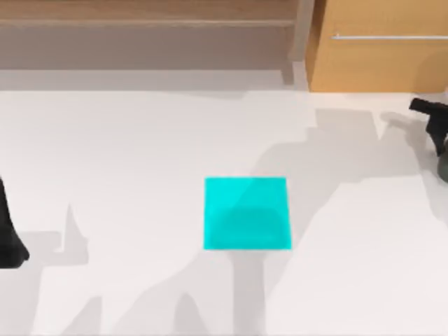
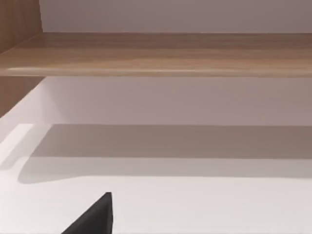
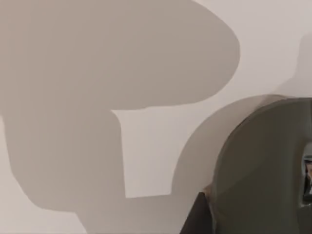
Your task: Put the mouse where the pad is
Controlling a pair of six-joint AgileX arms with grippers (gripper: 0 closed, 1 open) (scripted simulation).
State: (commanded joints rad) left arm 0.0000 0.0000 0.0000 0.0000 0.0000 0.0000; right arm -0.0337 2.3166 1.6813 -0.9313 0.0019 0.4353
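The right arm point(image 1: 428, 115) is seen at the far right edge of the table point(image 1: 126, 154) in the top view, reaching in from the side, with a dark rounded shape point(image 1: 444, 166) just below it at the frame's edge. This shape is taken to be the mouse, though most of it is cut off there. In the right wrist view the mouse point(image 3: 265, 170) is seen very close, as a large grey-green rounded body resting on the white tabletop, and a dark sliver of one right gripper finger point(image 3: 197, 217) lies just beside it. Whether the claw is closed on the mouse or merely beside it cannot be told, since the fingertips are hidden. The left arm point(image 1: 8, 231) is parked at the left edge of the table in the top view. In the left wrist view a single black fingertip point(image 2: 95, 217) is seen over bare white tabletop, with a wooden shelf point(image 2: 156, 53) beyond; how far this claw is open cannot be told. The pad point(image 1: 246, 213), a flat cyan square, lies near the middle of the table, slightly right of centre, well apart from both arms and from the mouse. Nothing rests on it. A wooden cabinet point(image 1: 378, 45) stands behind the table at the right.
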